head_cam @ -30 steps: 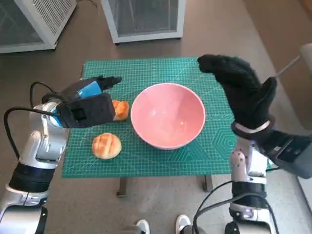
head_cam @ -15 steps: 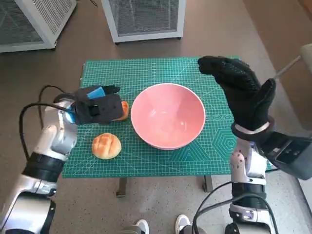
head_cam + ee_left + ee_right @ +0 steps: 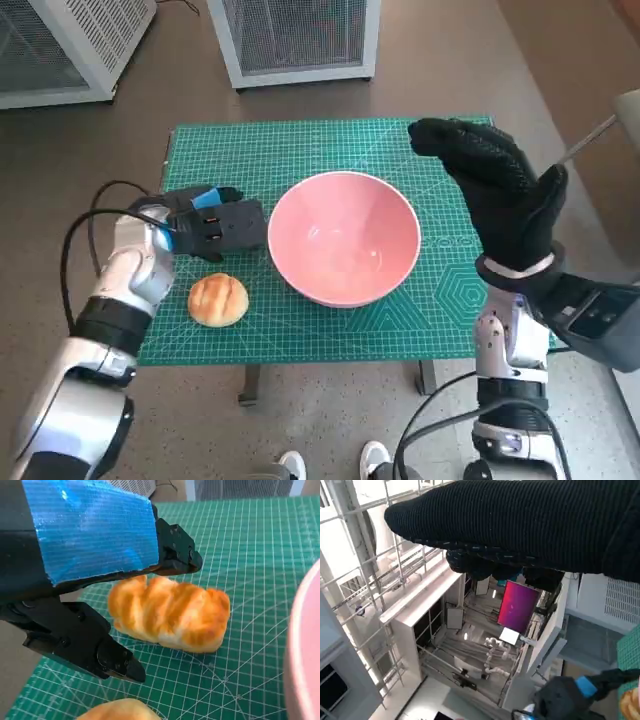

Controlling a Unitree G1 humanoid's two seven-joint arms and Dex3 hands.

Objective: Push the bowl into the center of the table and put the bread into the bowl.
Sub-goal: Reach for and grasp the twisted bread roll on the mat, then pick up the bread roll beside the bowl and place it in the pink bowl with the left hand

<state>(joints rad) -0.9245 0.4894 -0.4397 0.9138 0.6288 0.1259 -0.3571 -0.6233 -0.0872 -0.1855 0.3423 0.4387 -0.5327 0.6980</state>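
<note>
Meanwhile the pink bowl (image 3: 343, 236) holds nothing, left hand (image 3: 215, 226) spread around a bread loaf (image 3: 169, 613)

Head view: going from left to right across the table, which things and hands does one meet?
Left hand over the long bread → pink bowl → right hand. The round bun lies at about the same place as the left hand, nearer the robot, so I leave it out of the order.

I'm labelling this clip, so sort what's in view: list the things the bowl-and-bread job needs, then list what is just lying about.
Part of the job:
pink bowl
oblong bread, between the left hand's fingers
round bun
left hand
right hand, raised beside the bowl
green cutting mat

Just lying about:
white mesh cabinets on the floor beyond the table
</note>
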